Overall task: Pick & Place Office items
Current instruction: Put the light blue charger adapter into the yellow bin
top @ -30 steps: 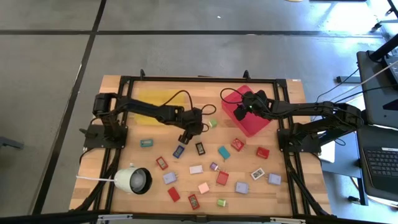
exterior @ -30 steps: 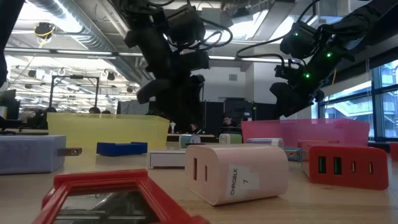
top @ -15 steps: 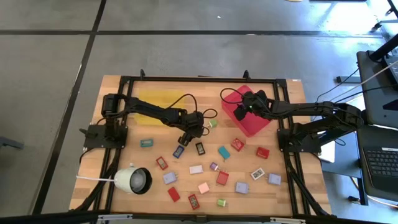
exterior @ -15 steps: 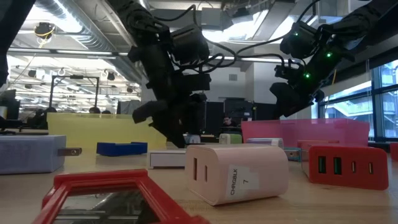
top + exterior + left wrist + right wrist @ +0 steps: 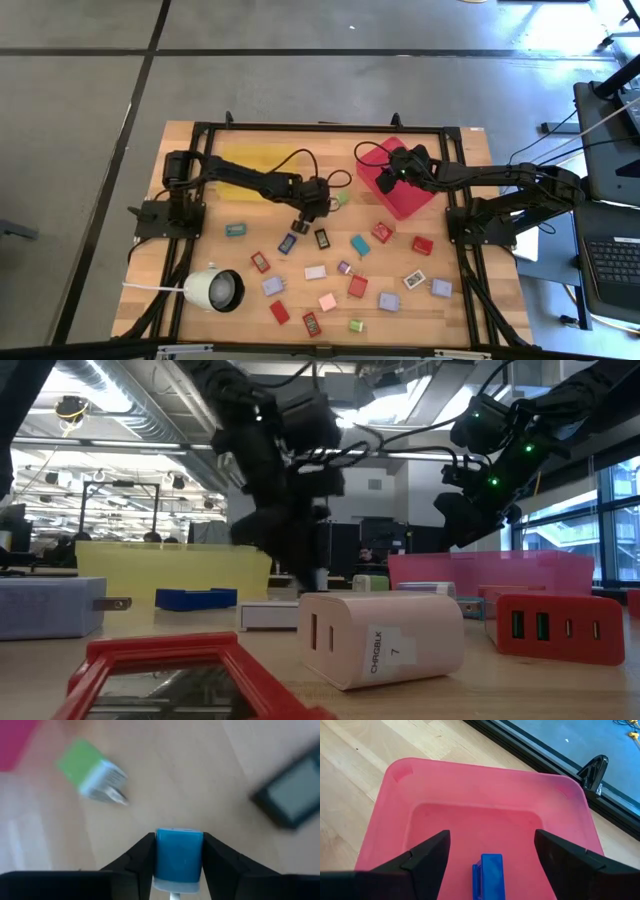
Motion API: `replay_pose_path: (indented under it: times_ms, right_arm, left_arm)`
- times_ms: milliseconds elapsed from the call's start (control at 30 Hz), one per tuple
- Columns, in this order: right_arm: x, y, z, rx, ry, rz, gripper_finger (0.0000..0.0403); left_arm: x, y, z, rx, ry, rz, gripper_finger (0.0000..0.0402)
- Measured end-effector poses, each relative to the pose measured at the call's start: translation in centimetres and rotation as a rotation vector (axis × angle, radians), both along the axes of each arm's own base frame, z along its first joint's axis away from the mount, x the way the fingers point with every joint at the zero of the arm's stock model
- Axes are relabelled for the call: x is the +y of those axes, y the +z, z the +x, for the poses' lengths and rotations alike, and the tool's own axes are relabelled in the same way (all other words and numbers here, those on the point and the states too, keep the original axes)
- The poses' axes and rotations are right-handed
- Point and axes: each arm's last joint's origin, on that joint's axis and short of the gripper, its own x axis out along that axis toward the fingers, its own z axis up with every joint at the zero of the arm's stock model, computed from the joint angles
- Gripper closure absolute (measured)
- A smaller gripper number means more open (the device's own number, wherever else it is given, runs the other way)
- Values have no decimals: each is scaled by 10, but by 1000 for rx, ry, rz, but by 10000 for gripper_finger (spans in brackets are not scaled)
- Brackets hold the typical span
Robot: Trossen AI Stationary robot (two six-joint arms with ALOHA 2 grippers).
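Close to the low camera is a pale pink blocky plug-in charger [image 5: 381,637] with "CHRGBLK 7" printed sideways on its end, sitting on the wooden desk [image 5: 440,250]. At its 9 o'clock there's a red flat frame-like block [image 5: 190,670], and at its 3 o'clock a red charger block with ports [image 5: 555,625]. No other writing I can make out.

From overhead, the rest of the small coloured blocks are scattered over the near half of the desk, with a white round lamp-like thing with a dark opening [image 5: 214,289] at about 8 o'clock from the middle.

The left tool [image 5: 178,852] is just above the desk centre, clamped on a small blue rectangular block [image 5: 178,857], fingers pressing both of its sides. A green-and-white plug block [image 5: 92,771] lies near it, and a dark flat block [image 5: 292,800] too.

Farther back, the translucent yellow tray [image 5: 250,165] sits at 11 o'clock; can't tell what's inside. The pink-red tray [image 5: 490,820] is at 1 o'clock and holds one blue block [image 5: 491,875]. The right tool [image 5: 490,852] hangs over that tray with its fingers spread wide, gripping nothing.
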Motion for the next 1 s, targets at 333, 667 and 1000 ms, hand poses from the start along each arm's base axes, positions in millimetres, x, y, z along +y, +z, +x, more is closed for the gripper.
replay_pose_path:
  times_ms: [333, 667, 1000]
  right_arm:
    - [0, 0, 0, 15, 16, -9, 109]
    - [-1, 2, 2, -22, 14, -21, 109]
    - [-1, 2, 2, -43, -6, -9, 119]
  left_arm:
    - [0, 57, 2, -136, 331, -28, 263]
    - [2, 133, -60, -210, 627, -41, 265]
    - [9, 114, -132, -22, 1006, -27, 264]
